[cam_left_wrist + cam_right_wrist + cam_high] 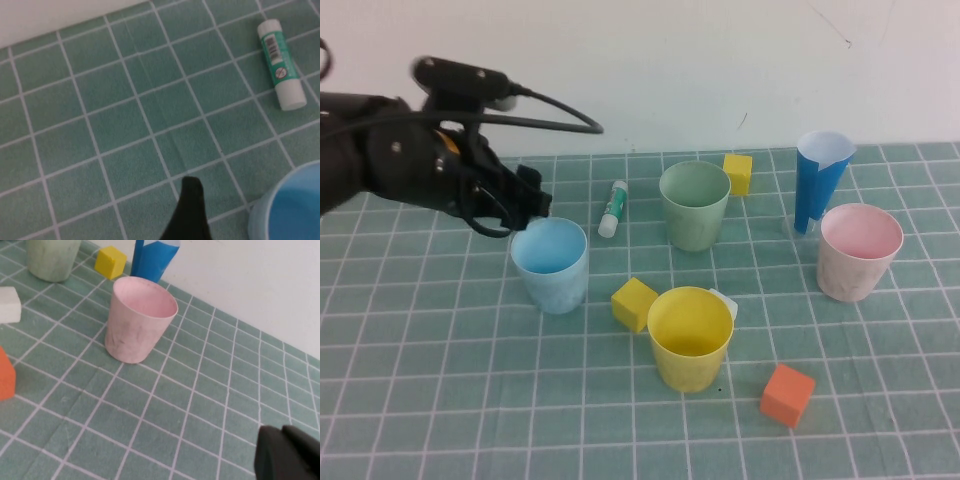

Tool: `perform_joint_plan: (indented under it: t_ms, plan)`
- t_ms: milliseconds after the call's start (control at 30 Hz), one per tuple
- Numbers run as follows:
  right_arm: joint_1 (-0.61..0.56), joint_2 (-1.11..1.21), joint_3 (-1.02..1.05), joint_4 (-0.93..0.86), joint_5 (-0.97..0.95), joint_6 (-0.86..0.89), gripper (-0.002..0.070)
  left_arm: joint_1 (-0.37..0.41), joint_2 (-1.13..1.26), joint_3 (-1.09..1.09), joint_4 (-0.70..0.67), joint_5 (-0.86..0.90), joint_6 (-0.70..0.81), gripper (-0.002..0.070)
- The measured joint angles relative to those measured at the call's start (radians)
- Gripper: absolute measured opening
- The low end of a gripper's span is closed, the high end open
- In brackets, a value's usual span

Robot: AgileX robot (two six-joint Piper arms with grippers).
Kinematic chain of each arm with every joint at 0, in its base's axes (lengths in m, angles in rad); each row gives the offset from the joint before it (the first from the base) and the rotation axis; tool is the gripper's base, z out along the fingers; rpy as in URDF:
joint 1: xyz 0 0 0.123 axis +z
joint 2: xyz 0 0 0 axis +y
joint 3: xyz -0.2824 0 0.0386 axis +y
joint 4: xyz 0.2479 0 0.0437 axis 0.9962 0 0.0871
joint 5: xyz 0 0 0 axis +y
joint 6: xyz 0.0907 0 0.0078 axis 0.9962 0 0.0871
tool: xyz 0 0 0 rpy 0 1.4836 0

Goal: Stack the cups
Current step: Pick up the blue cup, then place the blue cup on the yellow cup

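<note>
Four cups stand upright and apart on the green grid mat: light blue (550, 265), sage green (694, 205), pale pink (859, 250) and yellow (690, 338). My left gripper (532, 205) hovers just behind the light blue cup's far-left rim. In the left wrist view a single dark finger (192, 202) shows alone over the mat, clear of the blue cup (292, 207), so the gripper is open and empty. My right gripper (283, 434) is outside the high view. It is shut and empty above the mat, well short of the pink cup (140, 320).
A dark-blue paper cone (818, 178) stands behind the pink cup. A glue stick (612, 208) lies between the blue and green cups. Yellow cubes (737, 172) (634, 303), a white block (725, 303) and an orange cube (787, 394) are scattered about. A white wall borders the far edge.
</note>
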Motion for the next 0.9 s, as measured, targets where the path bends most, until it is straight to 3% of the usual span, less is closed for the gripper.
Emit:
perform_joint_plan:
  t_ms: [300,367,467,533,700,900]
  plan:
    - [0.0,0.0,0.002,0.002,-0.008,0.0,-0.0003,0.0,0.191,-0.028,-0.002,0.018,0.001,0.0483]
    - [0.0,0.0,0.002,0.002,-0.008,0.0,-0.0003,0.0,0.204,-0.028,-0.002,0.037,0.001,0.0402]
    - [0.0,0.0,0.002,0.002,-0.008,0.0,-0.0003,0.0,0.208,-0.028,-0.004,0.065,0.001,0.0181]
    - [0.0,0.0,0.002,0.003,-0.008,0.0,-0.0003,0.0,0.195,-0.037,-0.013,0.088,0.001,0.0081]
    - [0.0,0.0,0.002,0.005,-0.017,0.0,-0.0003,0.0,0.149,-0.089,-0.038,0.164,0.004,0.0032]
    - [0.0,0.0,0.002,0.005,-0.018,0.0,-0.0003,-0.023,0.033,-0.181,-0.255,0.358,0.136,0.003]
